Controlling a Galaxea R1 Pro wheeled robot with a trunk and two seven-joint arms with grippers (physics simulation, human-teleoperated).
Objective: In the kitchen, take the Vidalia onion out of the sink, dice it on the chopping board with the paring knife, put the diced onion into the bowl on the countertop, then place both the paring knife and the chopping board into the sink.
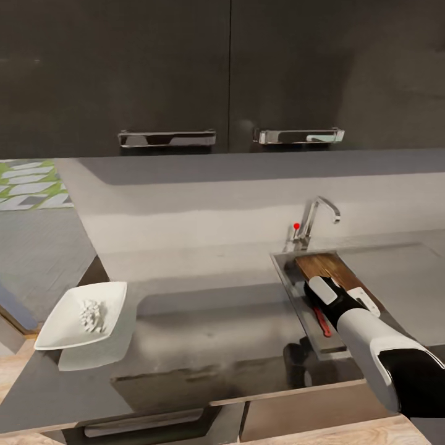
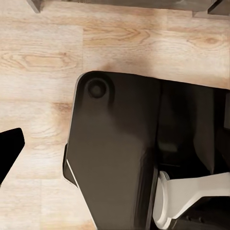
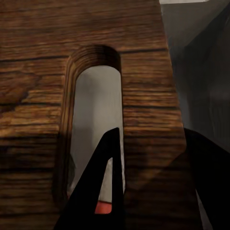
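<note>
Already the chopping board (image 1: 327,267) lies in the sink (image 1: 290,281), centre right of frame, over the knife (image 1: 322,321). Right hand (image 1: 322,290) grips its slot edge; releasing early could tip it against the tap (image 1: 315,216).

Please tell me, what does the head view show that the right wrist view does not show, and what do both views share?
Head view alone: the bowl holding white onion dice on the countertop, the tap and the sink.

Right wrist view alone: the board's handle slot close up, with one dark finger in front of it.

Both: the knife and the wooden board in the sink, with the right gripper at the board.
</note>
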